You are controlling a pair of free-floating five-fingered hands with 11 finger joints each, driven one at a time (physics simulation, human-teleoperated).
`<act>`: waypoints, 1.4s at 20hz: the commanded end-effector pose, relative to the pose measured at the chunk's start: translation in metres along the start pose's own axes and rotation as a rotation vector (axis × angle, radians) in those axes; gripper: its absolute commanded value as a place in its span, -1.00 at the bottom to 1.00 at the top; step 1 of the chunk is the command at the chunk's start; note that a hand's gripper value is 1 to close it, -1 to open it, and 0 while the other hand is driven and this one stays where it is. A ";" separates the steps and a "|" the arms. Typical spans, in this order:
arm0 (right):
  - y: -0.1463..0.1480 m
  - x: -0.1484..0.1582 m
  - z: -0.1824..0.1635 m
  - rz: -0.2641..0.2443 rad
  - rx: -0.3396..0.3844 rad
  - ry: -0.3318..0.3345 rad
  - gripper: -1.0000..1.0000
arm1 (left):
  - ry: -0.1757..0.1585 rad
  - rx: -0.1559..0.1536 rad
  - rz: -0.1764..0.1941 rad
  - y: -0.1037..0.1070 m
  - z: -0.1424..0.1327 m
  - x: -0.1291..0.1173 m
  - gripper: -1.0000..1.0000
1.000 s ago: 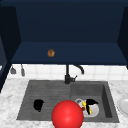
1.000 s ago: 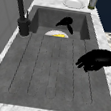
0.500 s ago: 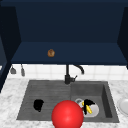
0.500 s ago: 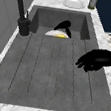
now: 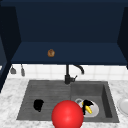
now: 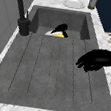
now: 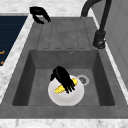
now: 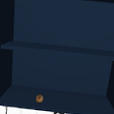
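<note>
My right hand is down in the sink basin over a white plate that carries a yellow banana. Its fingers reach across the middle of the banana and touch it, while the thumb stays off to one side. From the left side, the right hand slopes down onto the banana. My left hand hovers idle over the drainboard with relaxed fingers and holds nothing. It is the hand near the drainboard's front edge, which is also the far hand.
A red ball sits in front of the sink. The black faucet stands behind the basin. A small brown object lies on the blue cabinet shelf. Another white plate rests on the right counter.
The right hand has sunk a little lower onto the banana on the plate. The left hand has not moved.
</note>
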 end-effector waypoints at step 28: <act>0.019 -0.015 -0.067 -0.125 -0.037 -0.162 -1.00 | 0.000 0.000 0.000 0.000 0.000 0.000 0.00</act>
